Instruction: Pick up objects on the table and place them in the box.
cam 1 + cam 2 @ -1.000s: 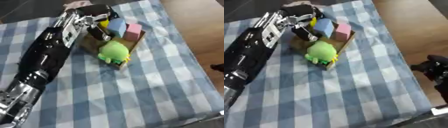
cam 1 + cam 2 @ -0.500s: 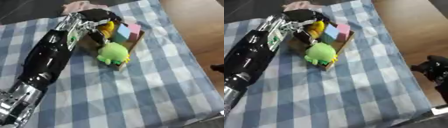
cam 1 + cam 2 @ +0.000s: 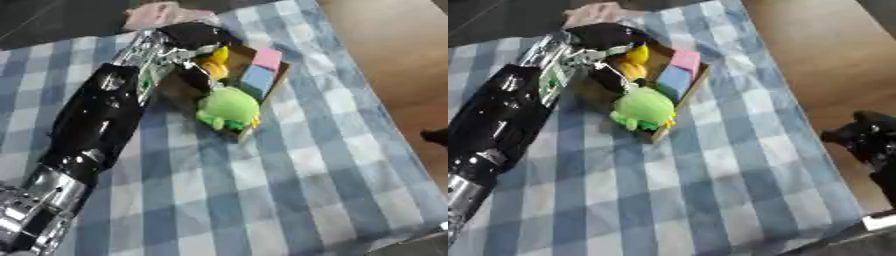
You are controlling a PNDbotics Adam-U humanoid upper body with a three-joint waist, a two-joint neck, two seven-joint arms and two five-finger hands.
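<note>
My left hand (image 3: 197, 40) is over the box (image 3: 271, 86) on the checked counter (image 3: 289, 170), fingers open around a yellow toy (image 3: 215, 61); I judge I've just let go of the blue block beside the pink one. Next: lift clear. My right hand (image 3: 868, 140) idles off the edge; I cannot tell its fingers.

table (image 3: 289, 190): blue-white checked cloth | box (image 3: 278, 84) on cloth | pink item (image 3: 157, 12) far edge

Twin head views, steeply down on the same checked tablecloth (image 3: 289, 190).
</note>
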